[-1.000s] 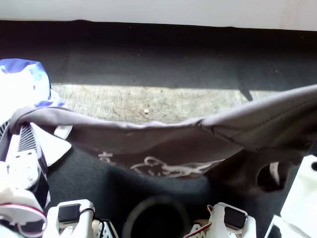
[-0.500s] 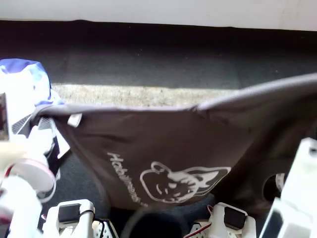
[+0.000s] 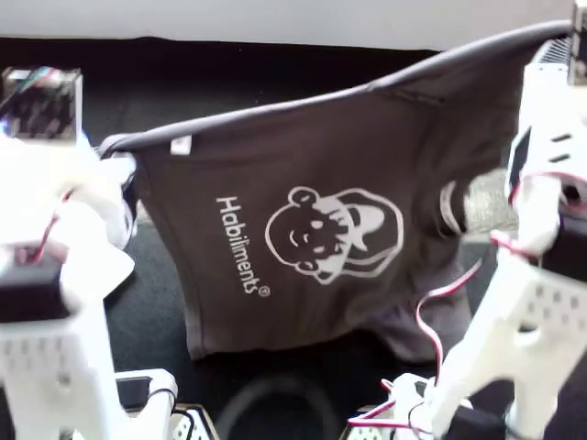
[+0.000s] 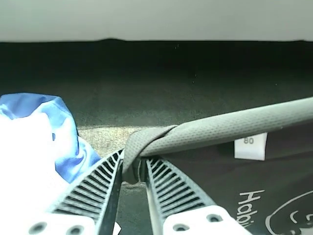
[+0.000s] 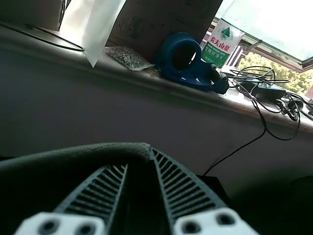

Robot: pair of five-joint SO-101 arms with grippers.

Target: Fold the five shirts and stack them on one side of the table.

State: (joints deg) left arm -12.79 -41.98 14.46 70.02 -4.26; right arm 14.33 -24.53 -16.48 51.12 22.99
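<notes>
A dark grey shirt point(image 3: 303, 147) with a white face print hangs spread in the air above the dark table point(image 3: 275, 64). My left gripper point(image 4: 133, 159) is shut on one twisted upper corner of it, at the left in the high view point(image 3: 110, 148). The shirt's small white label point(image 4: 249, 146) hangs just beside that grip. My right gripper point(image 5: 139, 154) is shut on the opposite upper corner, high at the right of the high view point(image 3: 570, 32). The top edge of the shirt runs taut between the two grippers, rising toward the right.
A crumpled blue and white shirt point(image 4: 34, 132) lies on the table at the left, beside my left gripper. A sunlit strip point(image 4: 105, 134) crosses the mat. The arm bases point(image 3: 138, 394) stand along the near edge. A pale wall point(image 3: 275, 18) runs behind the table.
Both arms have come down, still holding the grey shirt off the table. It went from a sagging band to hanging spread with its print facing the high view.
</notes>
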